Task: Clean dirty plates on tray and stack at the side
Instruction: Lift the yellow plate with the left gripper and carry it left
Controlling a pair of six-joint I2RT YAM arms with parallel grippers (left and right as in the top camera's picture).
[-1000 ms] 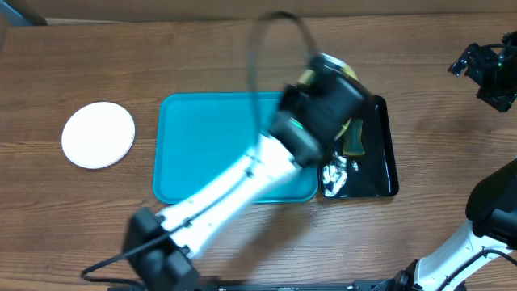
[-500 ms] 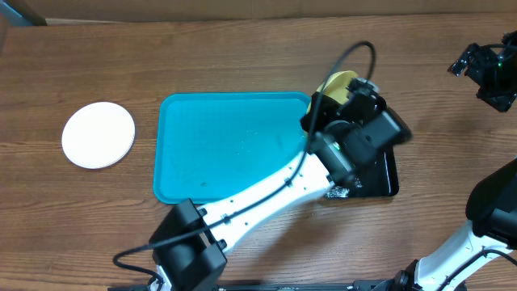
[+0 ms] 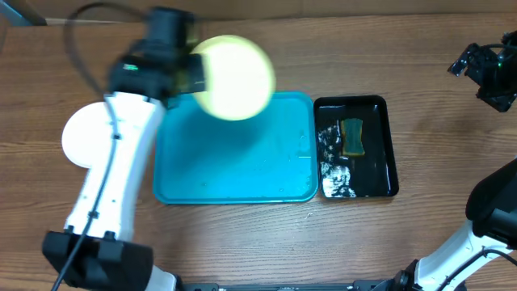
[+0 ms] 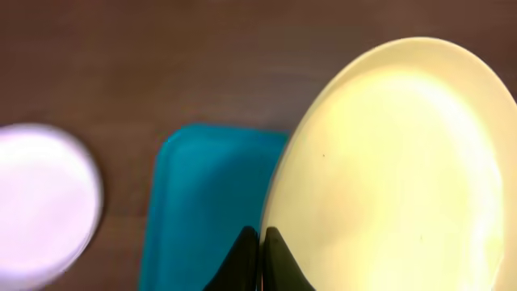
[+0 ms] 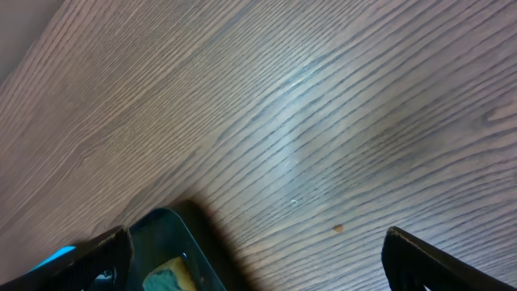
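My left gripper (image 3: 194, 75) is shut on the rim of the pale yellow-green plate (image 3: 234, 78) and holds it in the air over the far left part of the turquoise tray (image 3: 234, 174). In the left wrist view the plate (image 4: 396, 170) fills the right side, with my closed fingers (image 4: 260, 242) on its edge and the tray (image 4: 210, 202) below. A white plate (image 3: 77, 133) lies on the table left of the tray, partly hidden by my arm; it also shows in the left wrist view (image 4: 40, 202). My right gripper (image 3: 489, 73) is open and empty at the far right.
A glossy black tray (image 3: 380, 174) with a sponge (image 3: 352, 137) and foam stands right of the turquoise tray. The right wrist view shows its corner (image 5: 166, 234) and bare wooden table.
My left arm has swung from the black tray at the right to the far left corner of the turquoise tray, carrying the yellow-green plate. The right arm has not moved.
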